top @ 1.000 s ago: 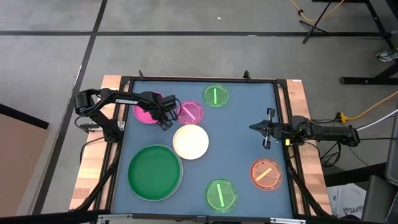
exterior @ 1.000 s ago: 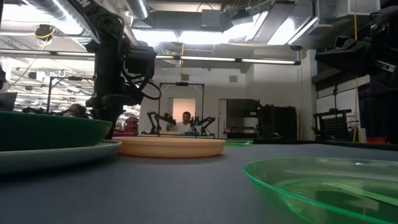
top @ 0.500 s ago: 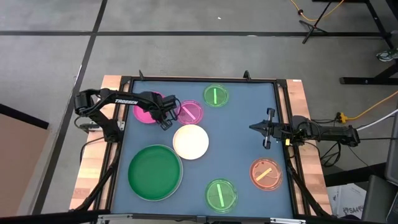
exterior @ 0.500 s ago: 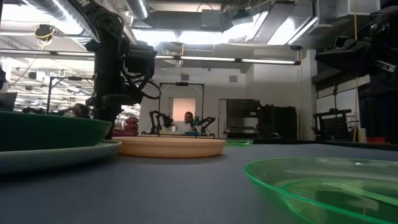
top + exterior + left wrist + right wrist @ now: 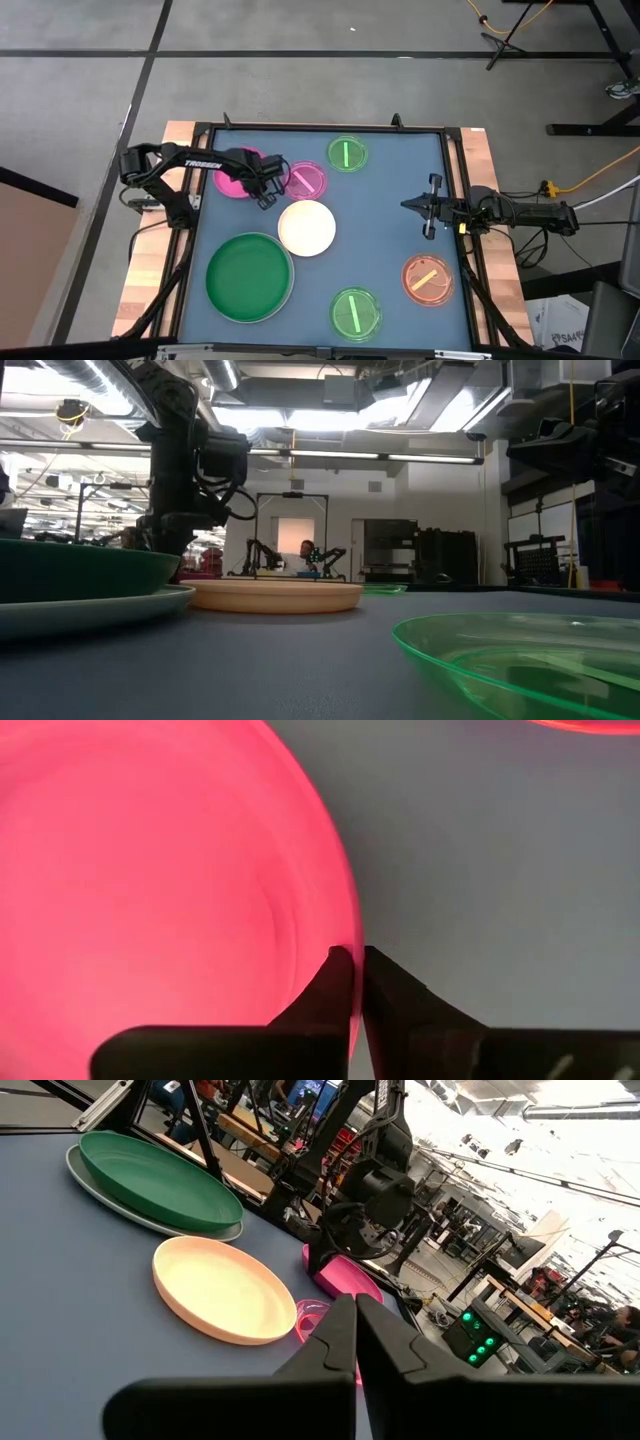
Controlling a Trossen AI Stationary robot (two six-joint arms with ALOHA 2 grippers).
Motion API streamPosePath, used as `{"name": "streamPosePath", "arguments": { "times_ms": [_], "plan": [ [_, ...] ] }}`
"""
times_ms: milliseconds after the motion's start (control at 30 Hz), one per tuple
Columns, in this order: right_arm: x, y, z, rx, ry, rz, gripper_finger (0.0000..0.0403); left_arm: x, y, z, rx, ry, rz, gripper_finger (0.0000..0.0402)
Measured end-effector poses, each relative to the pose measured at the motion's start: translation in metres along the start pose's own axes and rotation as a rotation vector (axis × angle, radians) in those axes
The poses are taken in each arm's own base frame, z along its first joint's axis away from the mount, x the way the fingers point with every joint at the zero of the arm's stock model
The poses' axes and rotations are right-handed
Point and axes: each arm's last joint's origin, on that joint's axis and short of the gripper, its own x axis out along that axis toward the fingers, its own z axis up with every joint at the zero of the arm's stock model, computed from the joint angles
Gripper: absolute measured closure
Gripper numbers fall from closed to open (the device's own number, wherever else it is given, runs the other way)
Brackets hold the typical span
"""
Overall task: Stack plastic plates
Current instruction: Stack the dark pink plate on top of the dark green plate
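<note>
The magenta plate (image 5: pixel 232 178) lies at the table's far left, and my left gripper (image 5: pixel 264 188) is shut on its right-hand rim. A small pink plate (image 5: pixel 306 178) and a small green plate (image 5: pixel 347 153) lie just to the right of it. The cream plate (image 5: pixel 307 227) sits mid-table. The dark green plate (image 5: pixel 249 277) rests inside a pale plate at the near left. Another small green plate (image 5: pixel 355 312) and an orange plate (image 5: pixel 428 279) lie near the front. My right gripper (image 5: pixel 408 205) hovers shut at the right, holding nothing. My left gripper pinches the magenta plate's rim (image 5: pixel 352 935) between its two fingers, one inside the plate and one outside. The fingers come from above, pointing down, on the side facing the small pink plate. The plate lies flat, as far as the views show.
A raised black frame (image 5: pixel 330 128) borders the blue table mat. Bare mat lies between the cream plate and my right gripper. In the low view, the near green plate (image 5: pixel 520 660) and the dark green plate (image 5: pixel 70 570) fill the foreground.
</note>
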Motion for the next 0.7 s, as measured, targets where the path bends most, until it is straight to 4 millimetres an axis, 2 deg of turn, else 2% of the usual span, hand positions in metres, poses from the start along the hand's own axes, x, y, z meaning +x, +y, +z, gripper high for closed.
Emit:
{"name": "streamPosePath", "arguments": {
  "times_ms": [167,700],
  "plan": [
    [0.000,0.000,0.000,0.000,0.000,0.000,0.0402,-0.010,-0.008,-0.003,0.040,0.040,0.037,0.0399],
    [0.000,0.000,0.000,0.000,0.000,0.000,0.0402,-0.089,-0.044,0.014,0.140,-0.060,0.072,0.0399]
  ]
}}
